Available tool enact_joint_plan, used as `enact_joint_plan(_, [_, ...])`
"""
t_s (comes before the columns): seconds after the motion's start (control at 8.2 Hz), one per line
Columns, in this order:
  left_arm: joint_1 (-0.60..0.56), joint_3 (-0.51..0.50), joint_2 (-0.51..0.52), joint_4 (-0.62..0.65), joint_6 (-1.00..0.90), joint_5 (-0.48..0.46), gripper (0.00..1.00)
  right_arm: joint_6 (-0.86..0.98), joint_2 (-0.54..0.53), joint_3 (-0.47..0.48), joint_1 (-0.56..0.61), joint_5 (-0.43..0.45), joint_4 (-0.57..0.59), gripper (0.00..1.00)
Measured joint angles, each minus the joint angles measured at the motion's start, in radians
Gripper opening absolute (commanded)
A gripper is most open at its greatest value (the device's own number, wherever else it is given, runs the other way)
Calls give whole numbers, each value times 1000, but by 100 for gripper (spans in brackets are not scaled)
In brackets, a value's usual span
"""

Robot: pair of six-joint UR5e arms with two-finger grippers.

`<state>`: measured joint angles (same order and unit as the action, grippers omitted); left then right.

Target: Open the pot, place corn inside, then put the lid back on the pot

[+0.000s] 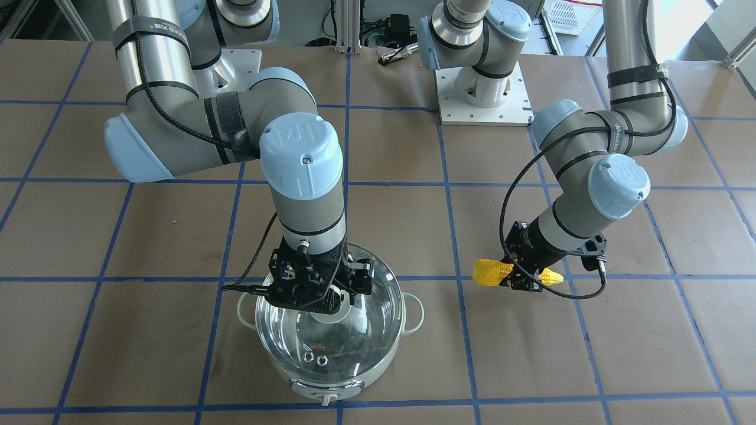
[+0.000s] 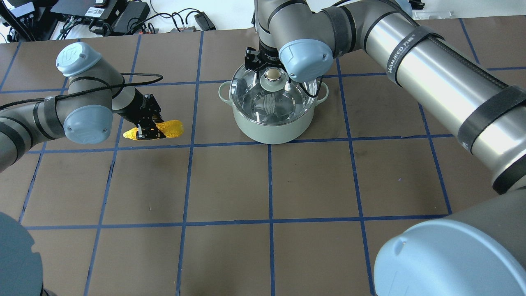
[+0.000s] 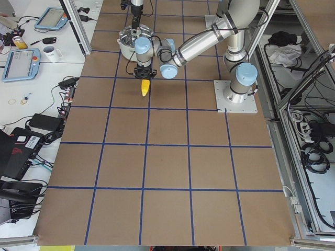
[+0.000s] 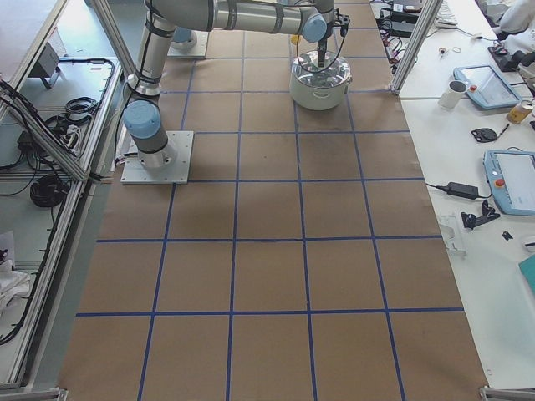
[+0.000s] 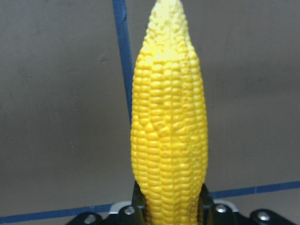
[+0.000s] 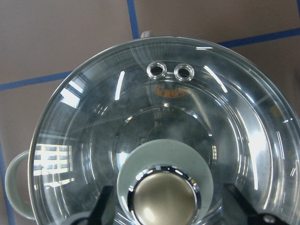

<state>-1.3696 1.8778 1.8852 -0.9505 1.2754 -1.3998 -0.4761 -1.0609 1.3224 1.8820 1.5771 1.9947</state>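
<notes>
The mint-green pot [image 2: 271, 128] stands at the far middle of the table with the glass lid [image 2: 292, 98] on it. My right gripper [image 2: 271, 70] is open, its fingers on either side of the lid's beige knob [image 6: 164, 199] with clear gaps. The pot's control knob [image 1: 326, 399] faces the front camera. My left gripper [image 2: 148, 128] is shut on the yellow corn [image 2: 169, 129], gripping near its middle, a little above the table. The corn does not touch the table. The corn [image 5: 168, 126] points to the wrist camera's side.
The brown table has a blue tape grid. The arms' base plates [image 1: 481, 100] sit at the robot's side. Cables and power boxes [image 2: 102, 16] lie beyond the far edge. Desks with tablets [image 4: 501, 83] and a mug [image 4: 456, 93] stand past the pot's end.
</notes>
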Motion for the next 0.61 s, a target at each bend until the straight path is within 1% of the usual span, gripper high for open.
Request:
enact_joint_plan(0.12, [0, -1, -11, -1, -63, -2, 0, -3, 2, 0, 0, 0, 2, 42])
enact_joint_plan(0.24, [0, -4, -20, -1, -105, -9, 0, -4, 3, 0, 0, 0, 4, 35])
enact_joint_plan(0.37, [0, -5, -26, 1, -125, -13, 0, -5, 3, -2, 0, -1, 5, 34])
enact_joint_plan(0.49, [-1, -7, -29, 2, -127, -16, 0, -6, 3, -3, 0, -3, 5, 30])
enact_joint_plan(0.61, [-3, -11, -31, 1, -116, -18, 0, -7, 2, -5, 0, -7, 5, 29])
